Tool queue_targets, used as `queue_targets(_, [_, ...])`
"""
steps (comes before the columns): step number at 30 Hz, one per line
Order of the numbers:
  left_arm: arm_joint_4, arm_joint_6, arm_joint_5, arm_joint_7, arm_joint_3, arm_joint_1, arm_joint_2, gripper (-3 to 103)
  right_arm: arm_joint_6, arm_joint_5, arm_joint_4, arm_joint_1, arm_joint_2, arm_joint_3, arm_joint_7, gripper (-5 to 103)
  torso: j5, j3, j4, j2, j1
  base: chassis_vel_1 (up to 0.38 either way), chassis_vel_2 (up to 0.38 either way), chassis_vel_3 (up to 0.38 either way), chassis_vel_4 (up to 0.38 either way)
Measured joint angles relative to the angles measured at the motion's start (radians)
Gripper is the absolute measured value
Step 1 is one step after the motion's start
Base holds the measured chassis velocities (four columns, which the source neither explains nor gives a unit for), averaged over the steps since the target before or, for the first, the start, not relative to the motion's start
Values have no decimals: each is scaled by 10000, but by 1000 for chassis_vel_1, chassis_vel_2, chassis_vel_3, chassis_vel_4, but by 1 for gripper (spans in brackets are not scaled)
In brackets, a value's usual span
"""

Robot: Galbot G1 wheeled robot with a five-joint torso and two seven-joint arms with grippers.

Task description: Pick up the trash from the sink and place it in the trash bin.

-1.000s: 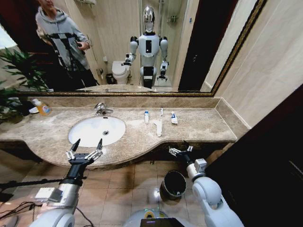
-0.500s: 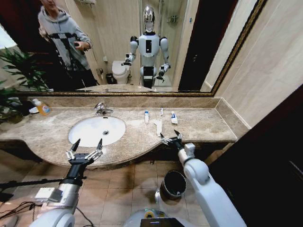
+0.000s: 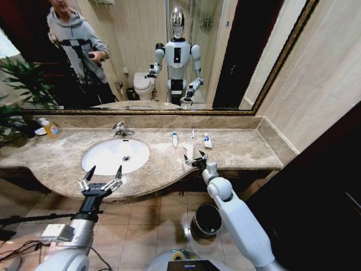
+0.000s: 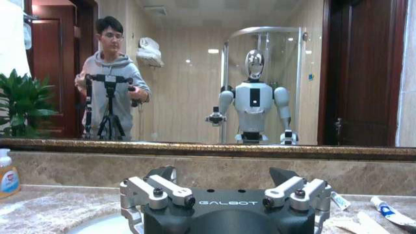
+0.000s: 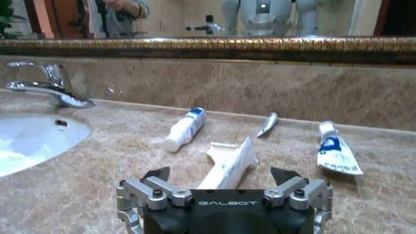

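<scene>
Left tool point(image 3: 101, 176) parked at the counter point(image 3: 237, 148) edge by the sink point(image 3: 115, 155), fingers spread, holding nothing, probably just waiting. Trash lying right of the basin: blue-capped tube point(image 5: 184, 128), flat white packet point(image 5: 231, 162), thin stick point(image 5: 266, 124), another tube point(image 5: 335, 150). Right tool point(image 3: 195, 162) now up over the counter lip behind the packet, jaws apart, lined up for a grab, across from above the trash bin point(image 3: 206, 219) a second ago.
</scene>
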Motion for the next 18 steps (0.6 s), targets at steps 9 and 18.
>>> queue_targets(9, [0, 0, 0, 0, 0, 0, 0, 100, 99, -88, -121, -120, 69, 46, -42, 77, 0, 0, 0, 0, 0, 0, 0, 0, 0])
queue_targets(18, [0, 0, 0, 0, 0, 0, 0, 100, 95, -88, -131, -157, 107, 85, -37, 50, 0, -1, 0, 0, 0, 0, 0, 0, 0])
